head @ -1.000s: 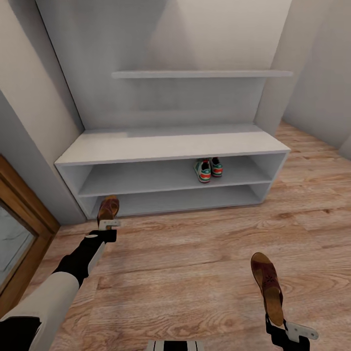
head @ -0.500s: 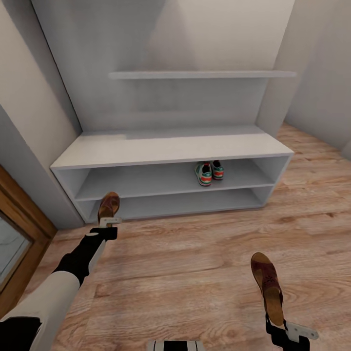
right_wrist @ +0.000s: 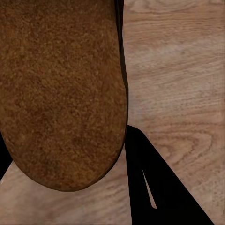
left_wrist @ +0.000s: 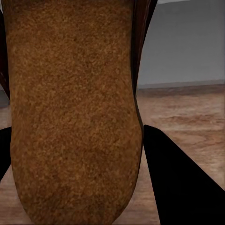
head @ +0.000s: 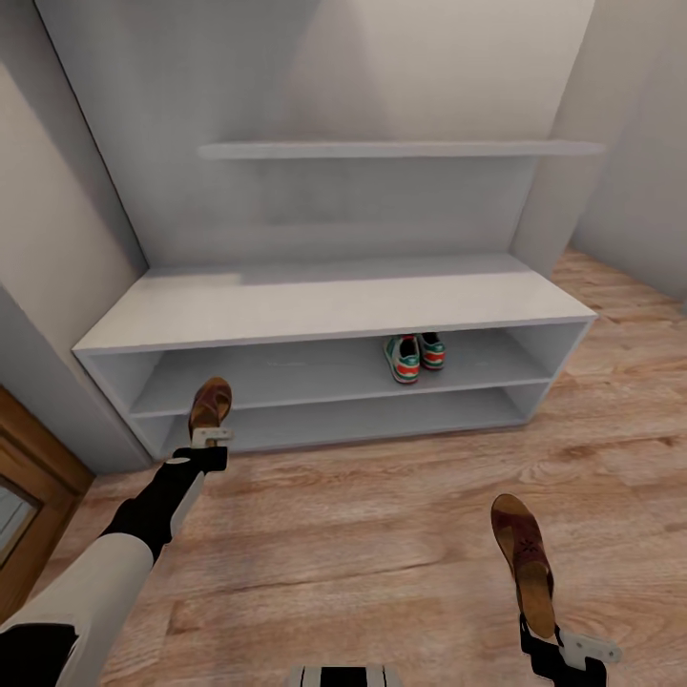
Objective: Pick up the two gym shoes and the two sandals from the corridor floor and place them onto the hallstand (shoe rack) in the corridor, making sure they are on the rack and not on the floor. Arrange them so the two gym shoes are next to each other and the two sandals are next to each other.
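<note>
- Hallstand (head: 324,310): long white-grey bench w/ two open shelf levels, one floating shelf on the wall above. I see its top board bare.
- Corridor floor (head: 382,534): light wood planks running in front of the rack; also visible past the sandal in the right wrist view (right_wrist: 178,70).
- Gym shoes (head: 414,355): both on the upper shelf level, towards its right end, side by side and touching, heels facing me.
- Right-hand sandal (head: 523,561): held over the floor, well short of the rack, toe pointing away. Right gripper (head: 553,651) clamped on its heel end; sole close to the wrist cam (right_wrist: 61,89).
- Left-hand sandal (head: 210,405): at the rack's front edge, near the left end, toe in front of the upper shelf opening. Left gripper (head: 212,441) clamped on its heel; sole close to the wrist cam (left_wrist: 75,112).
</note>
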